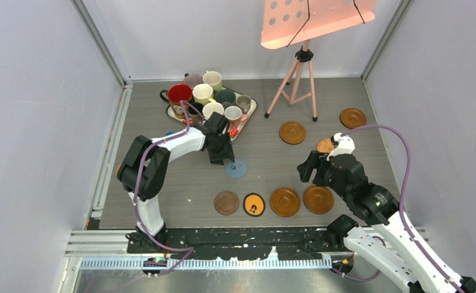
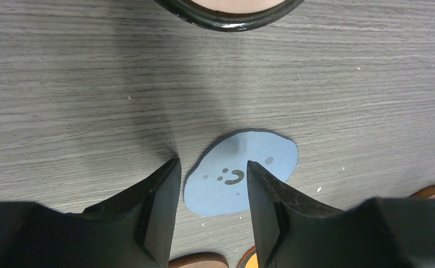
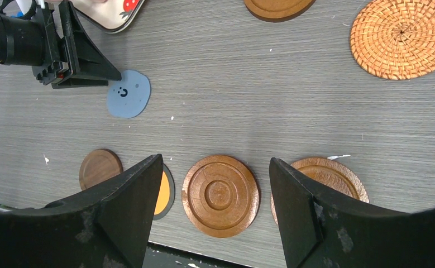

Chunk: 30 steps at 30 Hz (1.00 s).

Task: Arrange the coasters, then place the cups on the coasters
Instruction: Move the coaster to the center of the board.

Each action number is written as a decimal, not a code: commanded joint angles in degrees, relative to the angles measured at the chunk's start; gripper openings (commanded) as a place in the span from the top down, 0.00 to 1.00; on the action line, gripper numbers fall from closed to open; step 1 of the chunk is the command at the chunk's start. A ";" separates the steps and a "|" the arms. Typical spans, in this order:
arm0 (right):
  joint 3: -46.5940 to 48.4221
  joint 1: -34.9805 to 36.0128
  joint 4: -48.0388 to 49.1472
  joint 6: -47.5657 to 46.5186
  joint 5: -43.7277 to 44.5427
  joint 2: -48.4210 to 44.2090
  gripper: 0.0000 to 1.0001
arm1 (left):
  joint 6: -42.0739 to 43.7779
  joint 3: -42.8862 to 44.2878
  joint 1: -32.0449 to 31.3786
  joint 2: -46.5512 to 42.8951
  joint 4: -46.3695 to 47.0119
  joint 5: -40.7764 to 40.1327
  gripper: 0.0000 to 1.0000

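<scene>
Coasters (image 1: 285, 201) lie flat on the grey surface (image 1: 272, 168). The blue coaster (image 1: 236, 168) rests just under the left claw (image 1: 220, 160), whose fingers stand apart, gripping nothing. Cups (image 1: 203, 93) crowd a tray (image 1: 252, 108) behind. The right claw (image 1: 305, 168) hovers wide apart, empty.

Grey wood-grain surface (image 1: 272, 165), and along its near edge a neat row: dark wood coaster (image 1: 226, 202), black coaster with orange centre (image 1: 254, 204), glossy brown coasters (image 1: 285, 201). A blue coaster (image 1: 236, 168) lies alone mid-surface. Farther back sit two brown discs (image 1: 292, 132), a woven coaster (image 3: 400, 36), the strawberry tray (image 3: 117, 17) and a tripod (image 1: 303, 56).
</scene>
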 commanded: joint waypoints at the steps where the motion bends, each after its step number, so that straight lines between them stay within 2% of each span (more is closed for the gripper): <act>1: 2.40 0.10 1.67 -0.03 1.00 1.36 0.23 | 2.26 1.14 -0.12 0.02 2.84 2.67 0.50; 8: 1.64 0.10 2.03 -0.02 1.04 0.57 0.23 | 2.63 -0.04 -1.30 1.35 6.19 7.19 0.50; 30: 0.34 0.10 2.30 0.68 0.63 -0.63 0.23 | 0.72 -2.40 -5.64 -1.59 7.64 9.67 0.50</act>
